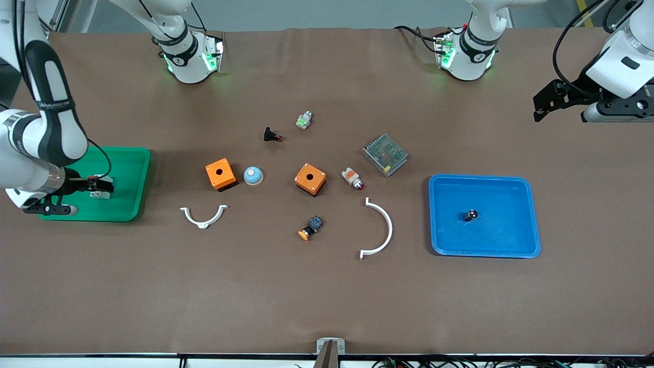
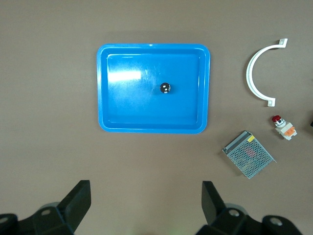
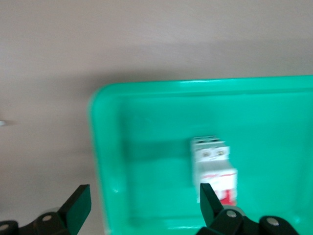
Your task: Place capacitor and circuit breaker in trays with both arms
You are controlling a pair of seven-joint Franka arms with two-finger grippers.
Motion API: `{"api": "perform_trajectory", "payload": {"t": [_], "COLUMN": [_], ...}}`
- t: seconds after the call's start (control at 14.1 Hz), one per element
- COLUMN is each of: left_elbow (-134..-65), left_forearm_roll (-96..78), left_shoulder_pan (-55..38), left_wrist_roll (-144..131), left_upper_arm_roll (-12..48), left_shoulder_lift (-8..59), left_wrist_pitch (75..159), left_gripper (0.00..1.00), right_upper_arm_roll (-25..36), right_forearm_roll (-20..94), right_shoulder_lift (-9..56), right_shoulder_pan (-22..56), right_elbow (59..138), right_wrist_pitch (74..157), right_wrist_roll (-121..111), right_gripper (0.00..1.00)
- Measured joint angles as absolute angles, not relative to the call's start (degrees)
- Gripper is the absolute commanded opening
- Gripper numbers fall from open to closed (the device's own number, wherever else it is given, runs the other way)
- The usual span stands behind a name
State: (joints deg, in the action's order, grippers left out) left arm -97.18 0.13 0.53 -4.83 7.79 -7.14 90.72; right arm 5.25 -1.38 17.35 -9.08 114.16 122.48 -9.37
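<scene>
The capacitor (image 1: pixel 471 215), a tiny black cylinder with a pale top, stands in the blue tray (image 1: pixel 503 197); the left wrist view shows it (image 2: pixel 166 88) in the tray (image 2: pixel 127 105) too. My left gripper (image 1: pixel 539 106) is open and empty, high over bare table at the left arm's end (image 2: pixel 146 205). The circuit breaker (image 3: pixel 213 171), a white block with red levers, lies in the green tray (image 3: pixel 146 147). My right gripper (image 1: pixel 107 187) is open over the green tray (image 1: pixel 129 176), apart from the breaker (image 3: pixel 145 208), and mostly hides it in the front view.
Between the trays lie two orange boxes (image 1: pixel 221 174) (image 1: pixel 310 179), a blue dome (image 1: pixel 253 176), a black flared button (image 1: pixel 272 135), a green-white part (image 1: pixel 304 120), a mesh unit (image 1: pixel 384 154), a white-and-orange part (image 1: pixel 352 178), an orange push button (image 1: pixel 310 228) and two white curved clips (image 1: pixel 204 215) (image 1: pixel 380 230).
</scene>
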Motion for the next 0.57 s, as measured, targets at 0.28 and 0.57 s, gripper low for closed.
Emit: {"api": "perform_trajectory", "payload": {"t": [0.28,0.57], "left_elbow": [-97.32,-97.45], "left_forearm_roll": [0.12,0.12], "left_shoulder_pan": [0.44,0.43], "left_wrist_roll": [-4.83,-4.83], "left_upper_arm_roll": [8.00,8.01], "left_shoulder_lift": [-7.10,-7.07], "left_wrist_pitch": [90.81,90.82], "left_gripper": [1.00,1.00], "right_upper_arm_roll": [4.92,4.96], "right_forearm_roll": [-1.16,-0.43], "right_shoulder_lift": [8.79,1.16], "right_shoulder_pan": [-2.42,-2.12], "right_elbow": [113.99,113.14], "right_wrist_pitch": [115.34,107.55], "right_wrist_roll": [-2.50,-2.48], "right_gripper": [0.99,1.00]}}
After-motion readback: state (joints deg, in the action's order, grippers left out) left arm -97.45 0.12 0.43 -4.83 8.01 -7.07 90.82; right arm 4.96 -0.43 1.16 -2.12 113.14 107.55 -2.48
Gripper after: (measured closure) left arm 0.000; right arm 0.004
